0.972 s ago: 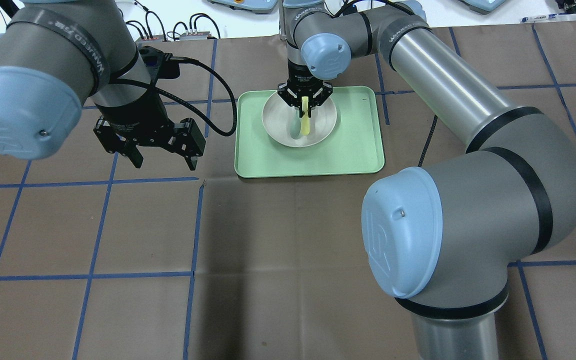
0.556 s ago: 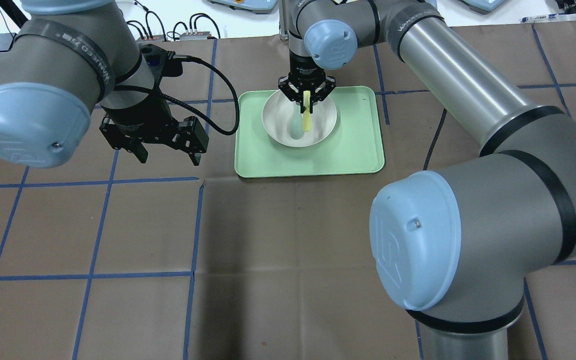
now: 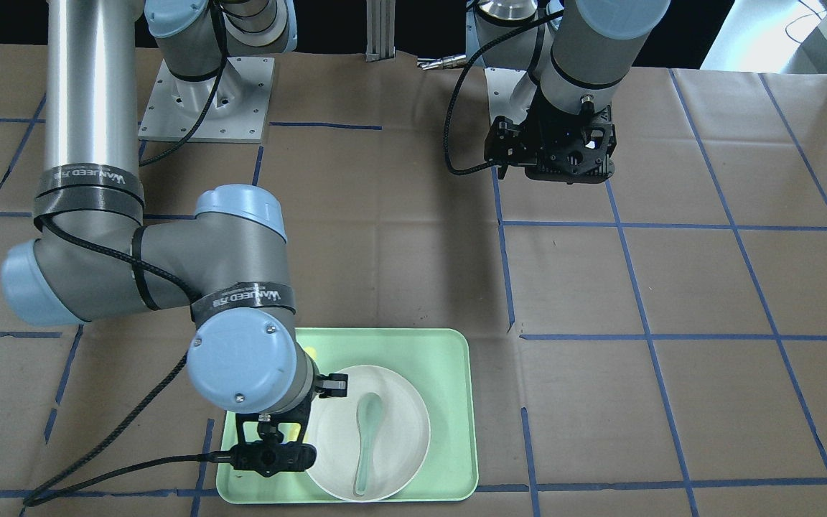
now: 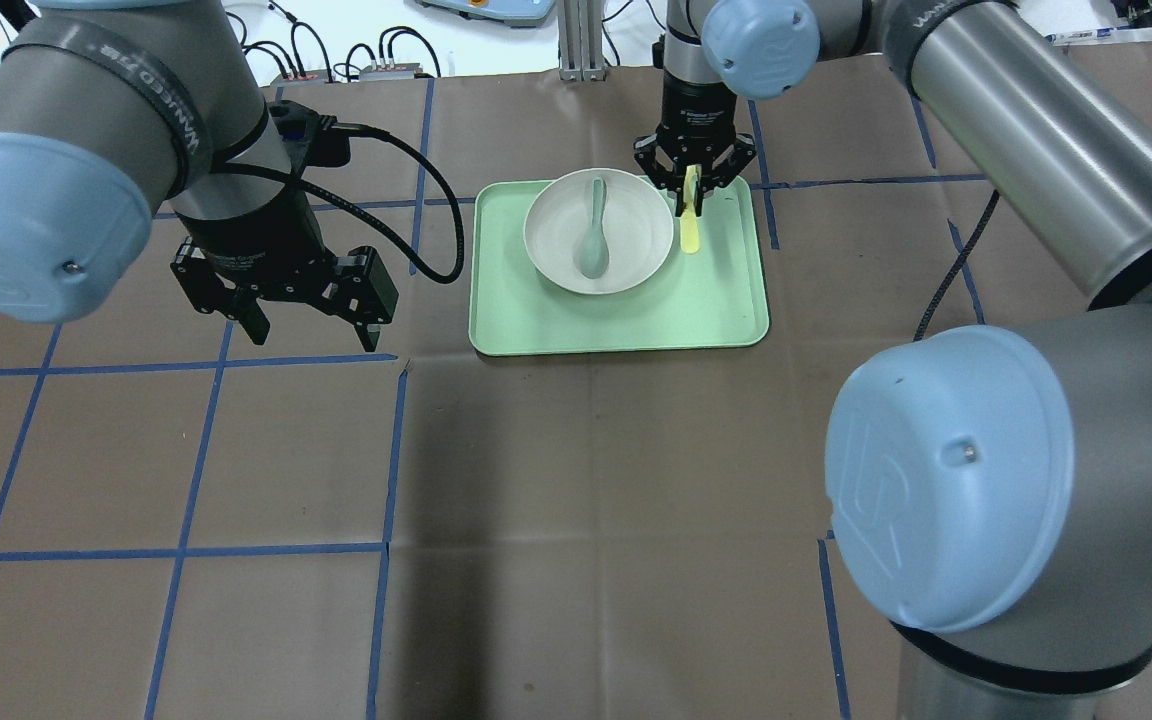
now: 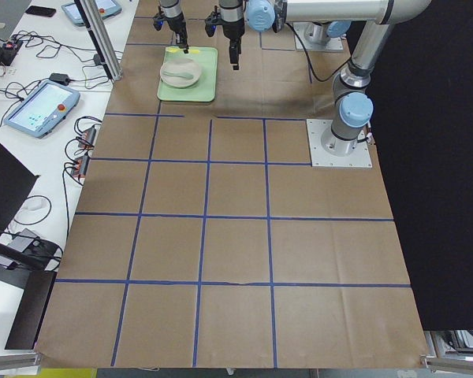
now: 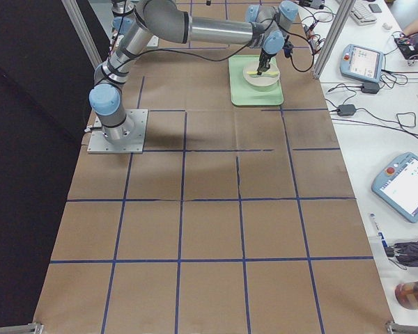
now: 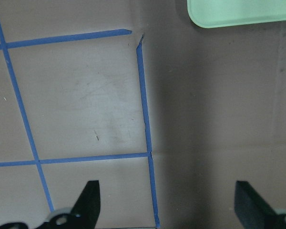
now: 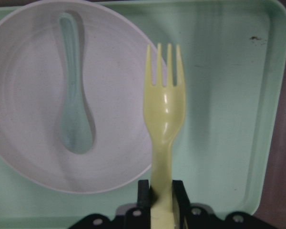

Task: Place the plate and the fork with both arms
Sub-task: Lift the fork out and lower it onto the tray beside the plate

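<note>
Slim pale-yellow plastic fork (image 8: 164, 112), judged light, stiff and slick, hangs over the rectangular light-green tray (image 4: 716, 300) just beside the round off-white plate (image 4: 638, 240), right hand (image 4: 692, 194) clamped on its handle end, a sound hold; left hand (image 4: 314, 326) spread, empty.

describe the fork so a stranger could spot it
Find the green tray on the table, a white plate on it. Beside the plate, the right gripper holds the fork over the tray: slim, pale yellow, tined, unlike the grey-green spoon in the plate.
</note>
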Available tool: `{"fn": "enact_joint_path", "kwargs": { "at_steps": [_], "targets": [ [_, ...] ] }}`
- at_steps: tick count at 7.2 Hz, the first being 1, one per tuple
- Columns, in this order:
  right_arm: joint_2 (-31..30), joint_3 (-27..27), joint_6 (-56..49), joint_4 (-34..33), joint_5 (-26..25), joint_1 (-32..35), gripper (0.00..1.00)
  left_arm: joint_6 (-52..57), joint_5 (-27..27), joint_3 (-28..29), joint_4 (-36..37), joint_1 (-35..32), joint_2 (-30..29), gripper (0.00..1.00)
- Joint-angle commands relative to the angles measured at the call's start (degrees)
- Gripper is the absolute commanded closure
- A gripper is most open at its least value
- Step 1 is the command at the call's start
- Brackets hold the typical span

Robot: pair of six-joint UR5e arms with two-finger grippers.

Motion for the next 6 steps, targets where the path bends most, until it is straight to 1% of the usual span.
{"fn": "enact_joint_path", "kwargs": {
  "at_steps": [1, 2, 3, 4, 5, 6],
  "targets": [
    [-0.94, 5.63, -4.05, -5.18, 0.19, -3.09, 1.00, -0.16, 0.57, 1.85, -1.17, -0.13, 0.09, 0.00],
    [-0.16, 8.97, -4.24, -9.57, 0.36, -3.18, 1.00, -0.33, 0.57, 3.42, -3.61, -0.13, -0.17, 0.00],
    [0.81, 11.09, -3.80, -14.58, 0.36, -3.09, 1.00, -0.42, 0.57, 3.96, -3.72, -0.13, -0.61, 0.00],
    [1.95, 12.15, -4.06, -17.41, 0.45, -3.09, 1.00, -0.94, 0.48, 3.97, -3.64, -0.30, -0.61, 0.00],
    [2.48, 12.17, -3.80, -17.53, 0.36, -3.09, 0.99, -1.21, -0.13, 3.97, -3.11, -0.48, -0.87, 0.00],
    [2.31, 12.17, -3.80, -17.44, 0.10, -3.09, 0.83, -1.04, -0.13, 3.79, -3.11, -0.48, -0.70, 0.00]
  ]
}}
